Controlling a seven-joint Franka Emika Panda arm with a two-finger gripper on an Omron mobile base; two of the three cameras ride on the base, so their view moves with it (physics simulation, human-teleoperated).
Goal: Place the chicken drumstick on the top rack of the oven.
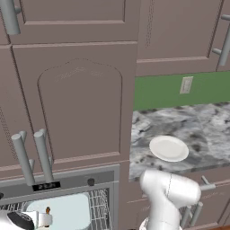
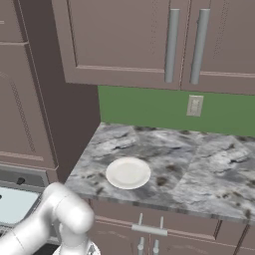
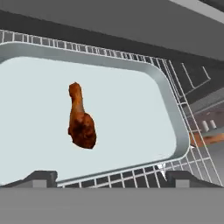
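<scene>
Fingers spread wide, gripping nothing. Beyond them, chicken drumstick lying on pale tray, seated on the top rack of the oven; placement seemingly done, only retreat left. Farther out, marbled surface with white plate, mauve cabinets above.

Reddish-brown chicken drumstick; pale tray; silver-wired top rack.
</scene>
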